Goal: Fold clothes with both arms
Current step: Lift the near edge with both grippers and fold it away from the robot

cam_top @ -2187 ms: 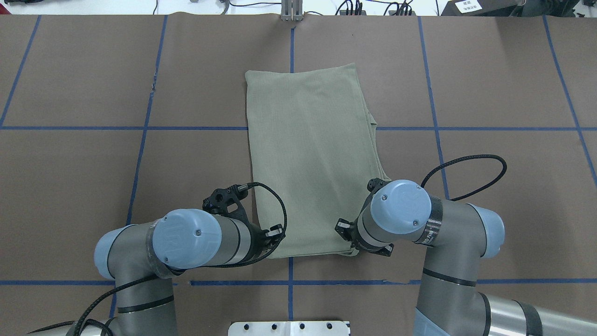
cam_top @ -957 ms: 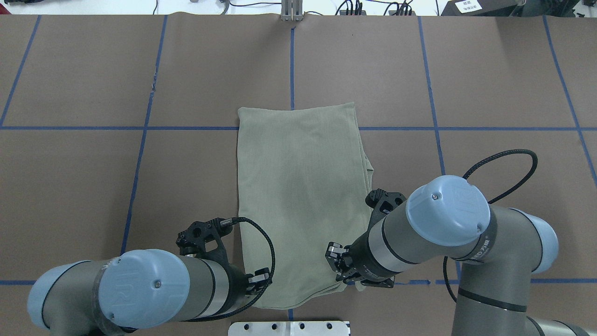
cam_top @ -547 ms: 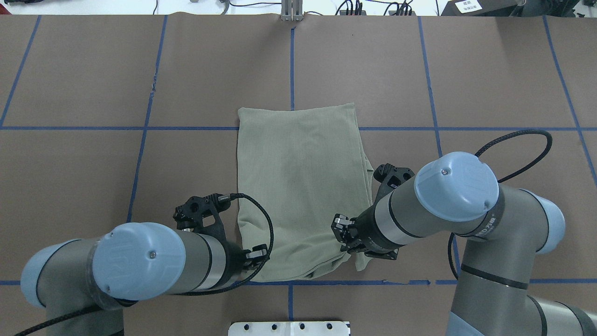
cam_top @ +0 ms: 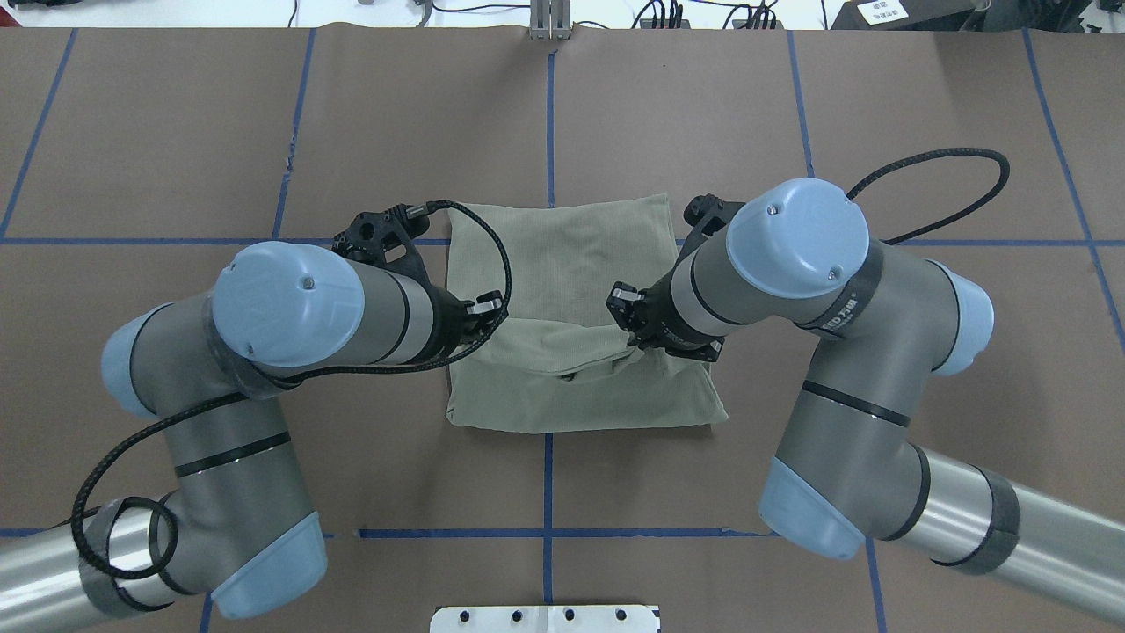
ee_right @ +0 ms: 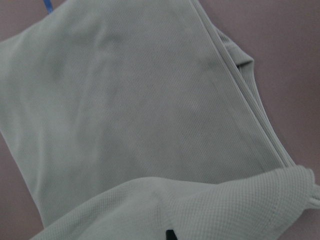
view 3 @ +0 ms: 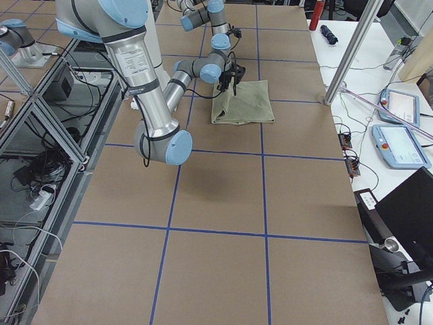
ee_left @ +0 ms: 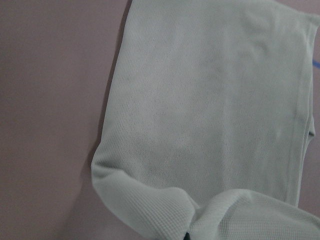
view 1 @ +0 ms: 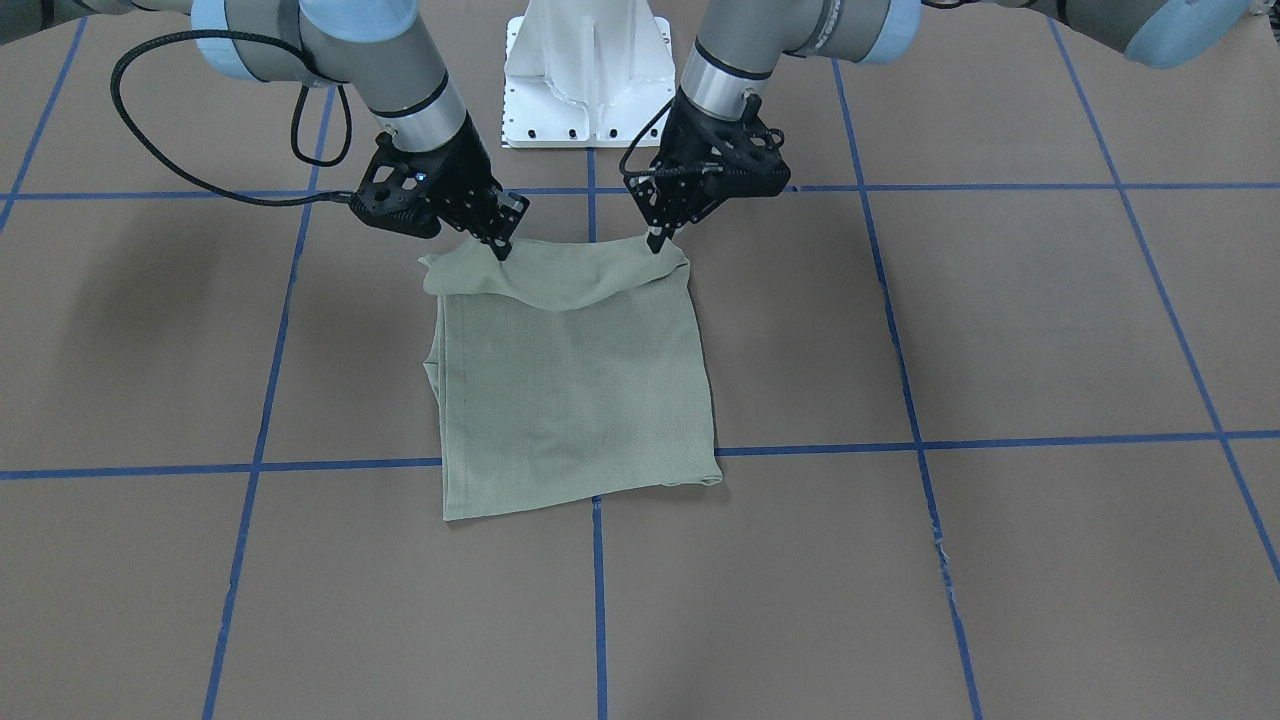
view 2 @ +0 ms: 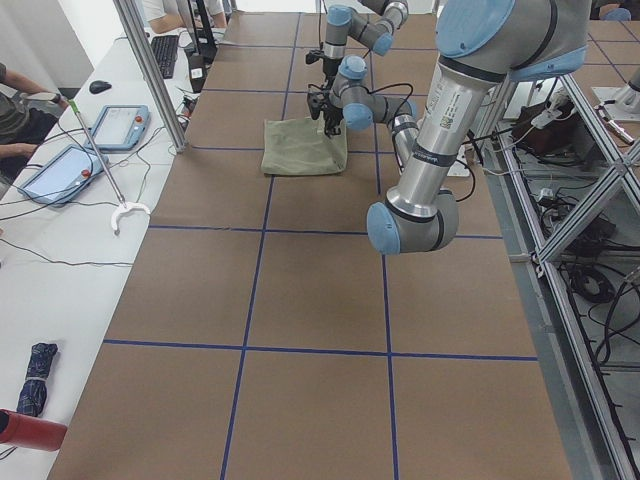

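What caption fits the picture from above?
Left gripper and right gripper hold one edge of the green shirt over the rest.

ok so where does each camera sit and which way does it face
Front: across the table, facing the robot's base; left gripper and right gripper hold the shirt up.
Overhead: behind the robot, looking forward and down; left arm and right arm.
Left side: table's end, looking along it; left arm nearest.
Right side: opposite end; right arm nearest.
Left wrist: close over shirt; no arm visible.
Right wrist: likewise.
Front and overhead share both grippers, mirrored.
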Tool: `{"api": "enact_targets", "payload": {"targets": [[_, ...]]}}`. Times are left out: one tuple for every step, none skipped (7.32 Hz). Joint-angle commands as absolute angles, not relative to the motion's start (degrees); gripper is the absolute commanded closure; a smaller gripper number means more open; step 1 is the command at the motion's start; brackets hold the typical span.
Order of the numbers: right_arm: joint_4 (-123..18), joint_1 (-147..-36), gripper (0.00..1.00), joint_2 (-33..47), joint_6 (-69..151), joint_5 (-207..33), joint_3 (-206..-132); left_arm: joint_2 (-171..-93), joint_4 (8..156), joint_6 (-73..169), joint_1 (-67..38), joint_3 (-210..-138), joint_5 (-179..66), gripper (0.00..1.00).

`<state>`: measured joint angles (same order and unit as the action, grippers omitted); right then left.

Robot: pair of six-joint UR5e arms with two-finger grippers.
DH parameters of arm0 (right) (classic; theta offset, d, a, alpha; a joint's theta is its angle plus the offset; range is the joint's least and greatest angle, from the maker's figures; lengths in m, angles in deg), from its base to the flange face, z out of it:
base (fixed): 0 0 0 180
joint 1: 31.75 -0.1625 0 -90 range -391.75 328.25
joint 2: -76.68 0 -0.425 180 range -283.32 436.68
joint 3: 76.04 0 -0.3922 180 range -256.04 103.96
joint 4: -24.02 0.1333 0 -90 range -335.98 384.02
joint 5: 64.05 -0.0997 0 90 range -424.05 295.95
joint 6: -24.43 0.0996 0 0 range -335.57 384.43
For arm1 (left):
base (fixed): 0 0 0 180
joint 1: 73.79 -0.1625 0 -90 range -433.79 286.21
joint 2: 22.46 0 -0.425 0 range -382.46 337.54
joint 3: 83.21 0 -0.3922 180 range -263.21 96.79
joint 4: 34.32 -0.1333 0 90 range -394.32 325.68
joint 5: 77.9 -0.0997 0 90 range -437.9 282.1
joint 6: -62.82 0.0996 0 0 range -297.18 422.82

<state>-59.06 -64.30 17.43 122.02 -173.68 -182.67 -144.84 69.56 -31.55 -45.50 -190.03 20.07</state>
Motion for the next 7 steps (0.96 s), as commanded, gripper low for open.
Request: {"api": "enact_targets", "payload": {"targets": [[-53.7,-68.73,1.0,22.26,122.16,-174.09,-171.01,-146.83,73.61,-31.4,-41.11,-183.24,21.14,1.0],[-52.63,-70.06,1.0,24.71,122.16,-174.26,-166.78,-147.18,75.01,-31.49,-40.4,-181.4,21.15,1.0],[-52.36,-70.94,1.0,27.17,122.07,-174.79,-162.74,-148.05,75.54,-31.49,-39.96,-179.9,21.15,1.0],[-51.31,-71.73,1.0,28.24,122.07,-175.66,-160.35,-148.76,75.55,-31.57,-39.52,-178.93,21.24,1.0],[-51.3,-72.26,1.0,29.21,122.07,-175.84,-159.11,-149.46,76.42,-31.57,-39.43,-177.96,21.15,1.0],[-51.3,-72.44,1.0,31.22,122.07,-175.85,-156.57,-150.25,77.64,-31.66,-38.82,-176.13,21.15,1.0],[-51.3,-72.53,1.0,32.81,122.07,-175.85,-154.46,-151.21,78.01,-31.75,-38.29,-173.93,21.15,1.0]]}}
